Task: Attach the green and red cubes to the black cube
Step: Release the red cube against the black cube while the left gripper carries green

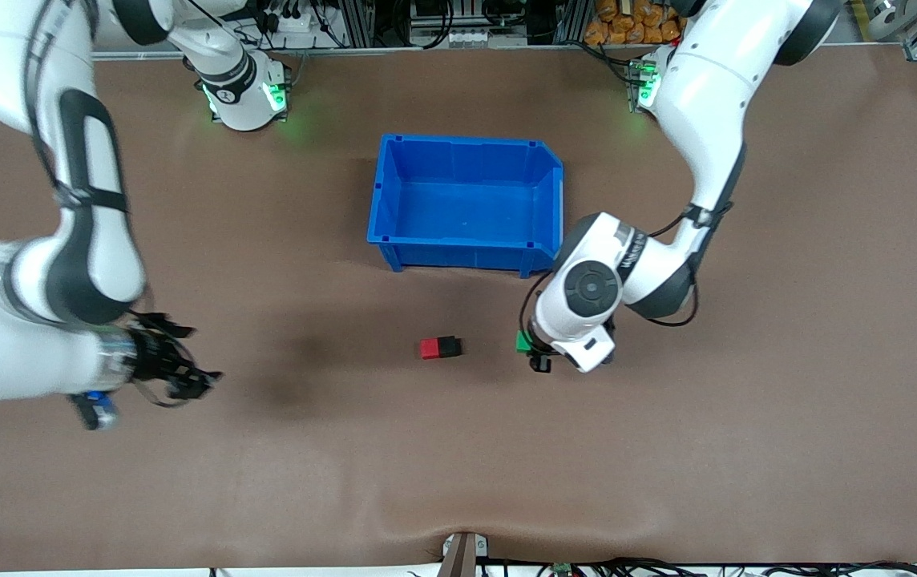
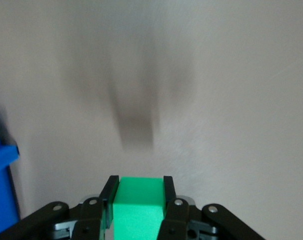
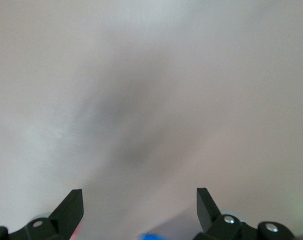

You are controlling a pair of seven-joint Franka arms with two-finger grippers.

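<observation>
The red cube (image 1: 429, 349) and the black cube (image 1: 450, 346) sit joined side by side on the brown table, nearer to the front camera than the blue bin. My left gripper (image 1: 536, 353) is shut on the green cube (image 1: 523, 342), beside the black cube toward the left arm's end. The left wrist view shows the green cube (image 2: 137, 207) clamped between both fingers of the left gripper (image 2: 138, 186). My right gripper (image 1: 186, 361) is open and empty over the table toward the right arm's end; the right wrist view shows its spread fingers (image 3: 140, 200) over bare table.
The blue bin (image 1: 466, 200) stands empty, farther from the front camera than the cubes; its corner shows in the left wrist view (image 2: 1, 190). A small metal bracket (image 1: 462, 553) sits at the table's near edge.
</observation>
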